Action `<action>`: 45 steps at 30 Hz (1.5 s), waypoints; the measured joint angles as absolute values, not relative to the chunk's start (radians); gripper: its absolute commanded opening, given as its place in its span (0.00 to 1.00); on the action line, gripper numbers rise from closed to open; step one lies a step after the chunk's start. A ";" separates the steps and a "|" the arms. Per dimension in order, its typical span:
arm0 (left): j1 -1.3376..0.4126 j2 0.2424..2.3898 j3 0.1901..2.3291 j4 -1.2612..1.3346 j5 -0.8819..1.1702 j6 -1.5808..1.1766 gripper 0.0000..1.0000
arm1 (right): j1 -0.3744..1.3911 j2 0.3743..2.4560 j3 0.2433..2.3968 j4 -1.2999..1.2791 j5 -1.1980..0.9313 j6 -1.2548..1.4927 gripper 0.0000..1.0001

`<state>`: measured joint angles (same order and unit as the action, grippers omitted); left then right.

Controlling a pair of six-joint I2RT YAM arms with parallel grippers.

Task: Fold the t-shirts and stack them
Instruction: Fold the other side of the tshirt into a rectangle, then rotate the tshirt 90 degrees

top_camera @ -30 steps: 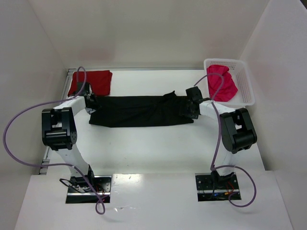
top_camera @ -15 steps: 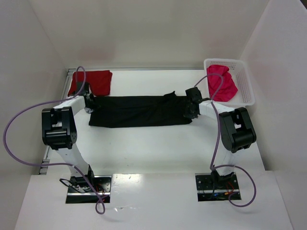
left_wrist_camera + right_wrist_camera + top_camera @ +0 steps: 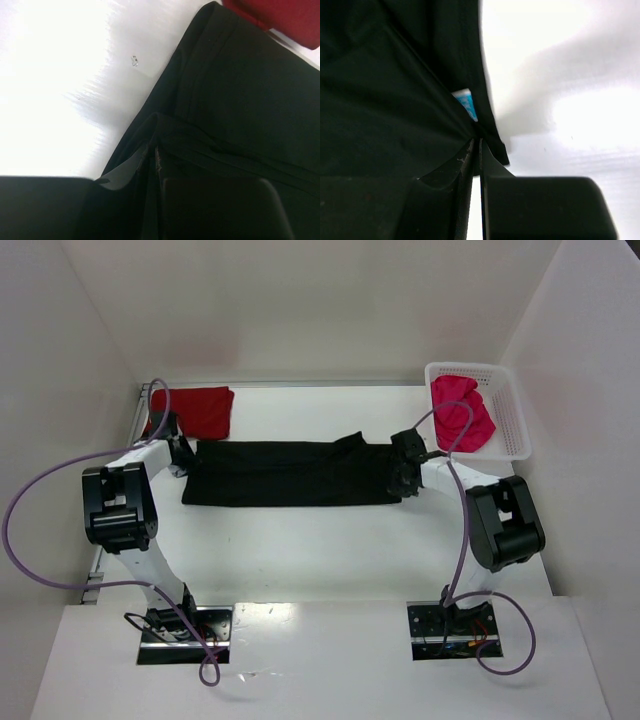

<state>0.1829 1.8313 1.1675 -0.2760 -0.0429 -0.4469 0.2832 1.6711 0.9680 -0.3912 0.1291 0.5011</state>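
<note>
Across the middle of the counter (image 3: 300, 540), the black t-shirt (image 3: 285, 473) lies as a long flat strip. The left fingers (image 3: 147, 160) pinch its left end and the right fingers (image 3: 466, 159) pinch its right end. The dark red t-shirt (image 3: 200, 410) sits folded at the far left corner. The pink-red t-shirt (image 3: 462, 412) lies in the white basket (image 3: 513, 415).

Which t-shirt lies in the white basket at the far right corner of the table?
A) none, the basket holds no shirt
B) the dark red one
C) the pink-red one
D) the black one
C: the pink-red t-shirt lies bunched inside the white basket, while the black t-shirt is spread on the table and the dark red t-shirt lies at the far left corner.
</note>
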 measured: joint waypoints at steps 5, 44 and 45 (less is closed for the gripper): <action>0.183 1.831 1.172 -0.272 -0.027 -0.445 0.31 | 0.283 1.642 0.930 -0.417 0.129 0.507 0.12; 0.197 1.781 1.163 -0.386 0.035 -0.340 0.42 | 0.281 1.674 0.957 -0.367 0.077 0.500 0.44; 0.198 1.784 1.163 -0.385 0.036 -0.340 0.42 | 0.281 1.675 0.957 -0.364 0.077 0.499 0.43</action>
